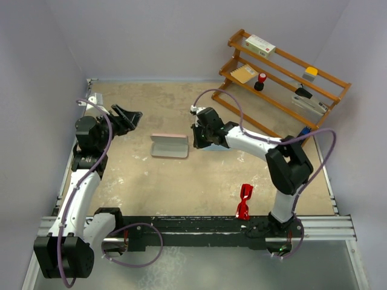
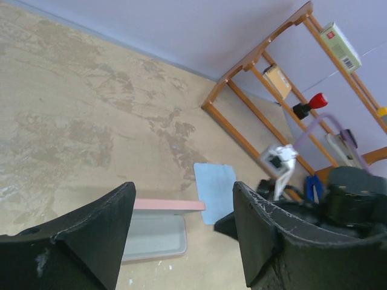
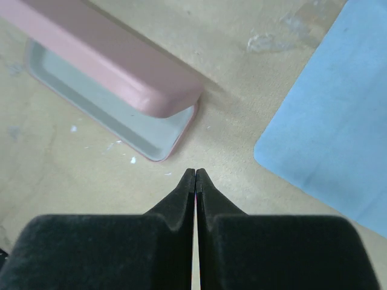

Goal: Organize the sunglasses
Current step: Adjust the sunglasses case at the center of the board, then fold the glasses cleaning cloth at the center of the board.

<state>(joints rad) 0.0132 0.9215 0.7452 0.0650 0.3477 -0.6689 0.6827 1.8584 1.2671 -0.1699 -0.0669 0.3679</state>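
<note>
Tan tabletop [image 1: 181,181], and the pink case [image 1: 169,145] lies open at its centre. At the case's 3 o'clock, beside the blue cloth [image 3: 338,133], the right claw [image 3: 195,175] is pinched tight on nothing. At 10 o'clock the left claw [image 1: 128,116] gapes wide, empty. Down at 5 o'clock by the near edge lie the red sunglasses [image 1: 244,202], untouched.

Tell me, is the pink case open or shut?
Open. The pink case has its lid lifted, and its pale inside shows.

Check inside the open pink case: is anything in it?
Only pale lining shows inside the pink case; its raised lid hides part of the tray. The sunglasses lie outside it, on the table.
</note>
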